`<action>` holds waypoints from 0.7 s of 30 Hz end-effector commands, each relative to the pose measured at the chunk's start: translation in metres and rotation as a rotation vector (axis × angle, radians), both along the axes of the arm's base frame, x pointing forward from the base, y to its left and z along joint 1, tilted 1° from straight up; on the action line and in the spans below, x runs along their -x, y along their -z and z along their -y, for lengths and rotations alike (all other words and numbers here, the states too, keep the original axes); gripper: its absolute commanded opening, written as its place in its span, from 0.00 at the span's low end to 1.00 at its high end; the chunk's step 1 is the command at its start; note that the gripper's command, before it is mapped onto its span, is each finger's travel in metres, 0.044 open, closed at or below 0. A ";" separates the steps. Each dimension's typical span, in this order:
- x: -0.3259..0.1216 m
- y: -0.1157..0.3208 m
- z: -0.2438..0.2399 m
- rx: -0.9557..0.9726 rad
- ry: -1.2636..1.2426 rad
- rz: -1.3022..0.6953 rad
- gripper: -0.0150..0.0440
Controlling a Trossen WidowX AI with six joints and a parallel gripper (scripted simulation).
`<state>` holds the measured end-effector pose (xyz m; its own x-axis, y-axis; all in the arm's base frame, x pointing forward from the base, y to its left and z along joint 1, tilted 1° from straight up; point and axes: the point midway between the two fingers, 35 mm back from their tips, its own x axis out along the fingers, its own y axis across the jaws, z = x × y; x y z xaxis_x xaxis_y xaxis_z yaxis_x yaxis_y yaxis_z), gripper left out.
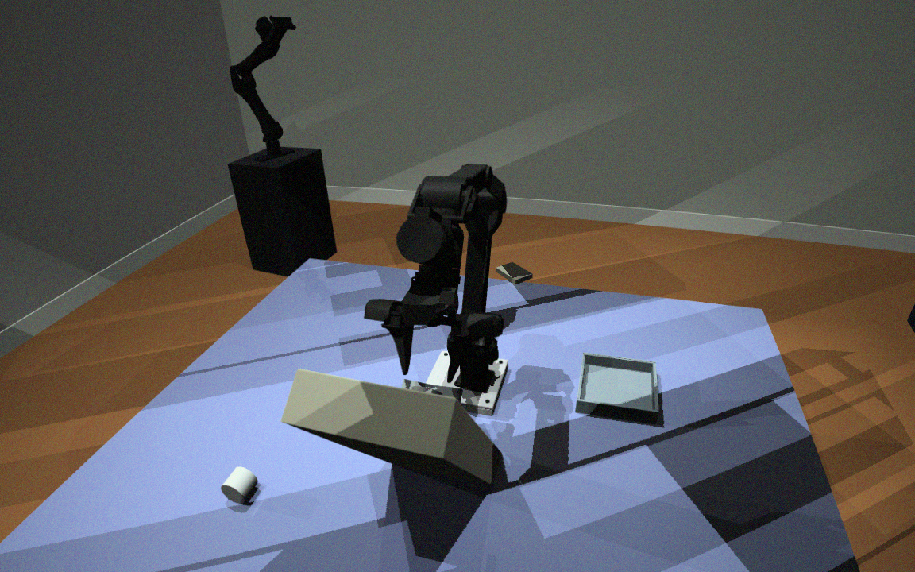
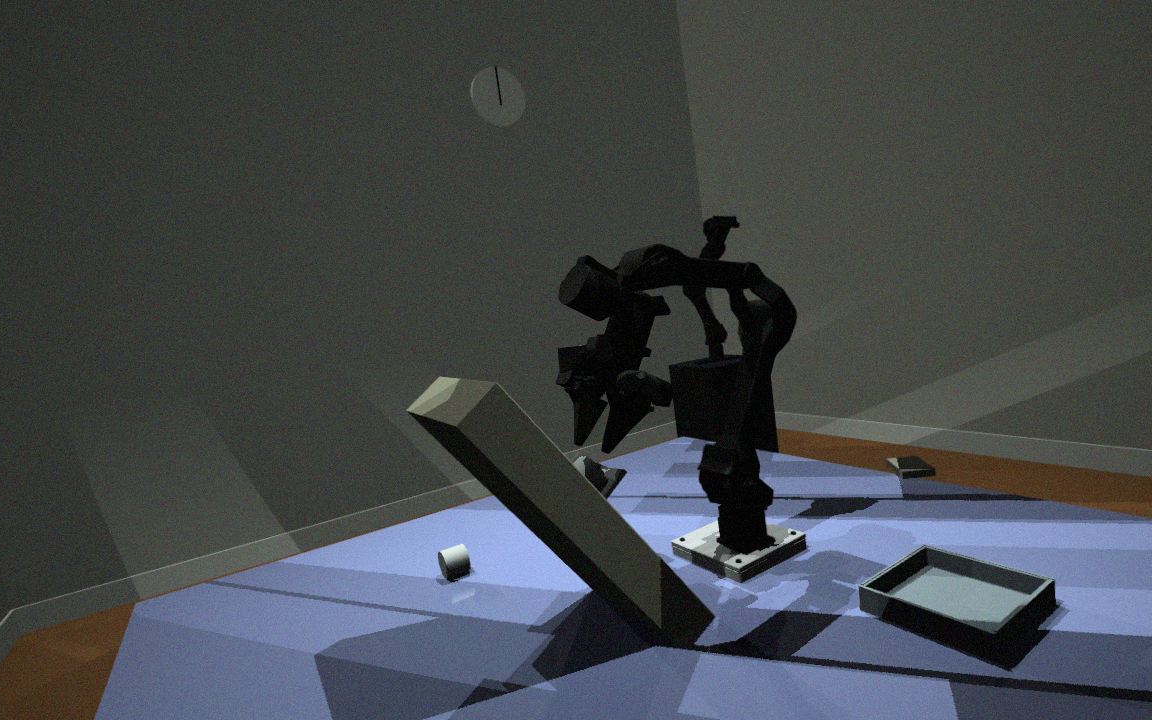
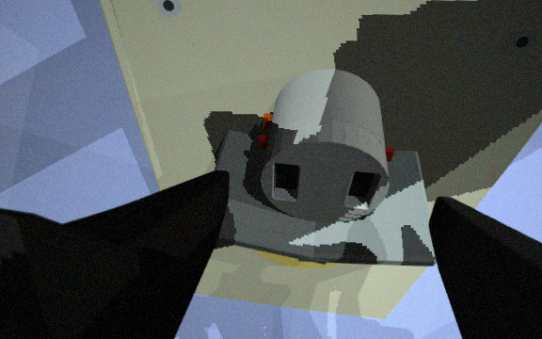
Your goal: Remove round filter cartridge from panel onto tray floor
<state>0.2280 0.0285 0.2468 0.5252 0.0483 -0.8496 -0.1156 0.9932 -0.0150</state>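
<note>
The filter cartridge [image 3: 327, 181] [image 2: 592, 471] is out of its socket. It rests on a grey ledge [image 3: 271, 226] on the panel's face, its two dark slots facing the wrist camera and red tabs at its sides. The tilted service panel [image 1: 368, 412] [image 2: 553, 483] [image 3: 182, 71] hides most of it from the top and exterior views; the ledge hides all but a bit of the socket's yellow rim in the wrist view. My gripper [image 1: 429, 376] [image 2: 592, 446] [image 3: 329, 198] is open and empty above the ledge, with one finger on each side of the cartridge in the wrist view. Contact cannot be told. The tray [image 1: 617, 410] [image 2: 929, 617] is empty.
A loose white cylinder [image 1: 239, 485] [image 2: 453, 562] lies on the table on the panel's far side from my base [image 1: 478, 407] [image 2: 737, 568]. The tray stands beside the base. A small block [image 1: 514, 272] [image 2: 910, 466] lies beyond the table. Another arm [image 1: 254, 92] stands on a dark pedestal [image 1: 283, 213].
</note>
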 end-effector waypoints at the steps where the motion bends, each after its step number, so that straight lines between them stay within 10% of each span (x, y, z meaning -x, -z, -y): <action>1: -0.004 0.006 -0.001 -0.005 0.001 -0.002 0.77; 21: -0.016 0.027 -0.001 0.000 0.004 0.000 0.76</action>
<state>0.2440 0.0297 0.2189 0.5245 0.0460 -0.8501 -0.1113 0.9937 -0.0149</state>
